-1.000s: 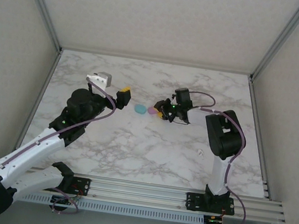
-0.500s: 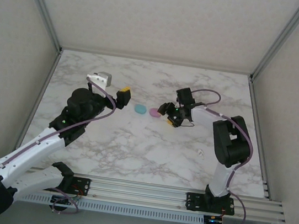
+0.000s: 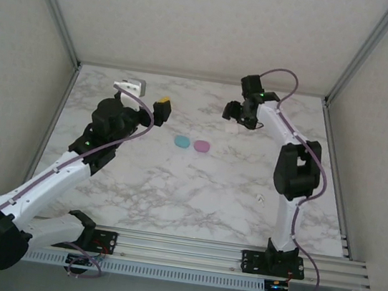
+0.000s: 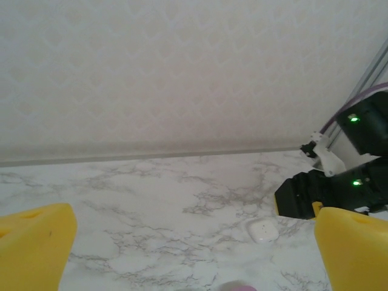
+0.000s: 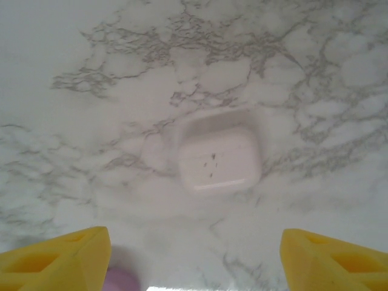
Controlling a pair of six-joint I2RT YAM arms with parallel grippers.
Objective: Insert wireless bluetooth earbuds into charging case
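1. Where the left arm (image 3: 67, 171) reaches over the back left of the tabletop (image 3: 173, 193), I see the left fingers (image 4: 33, 248) hanging above the marble, spread wide with nothing between them.
2. Right of them, near the middle, a teal oval (image 3: 181, 141) and a pink oval (image 3: 202, 146) lie side by side, just apart. I cannot tell from my screens whether they are cases or buds.
3. Further right, toward the back wall, the white charging case (image 5: 219, 159) lies flat with its lid shut.
4. Over that case I have the right fingers (image 5: 60, 257), wide apart, empty and clear of the case.
5. Toward the right front, a tiny white earbud (image 3: 262, 198) lies alone on the marble, well apart from the case and too small for me to see in detail.
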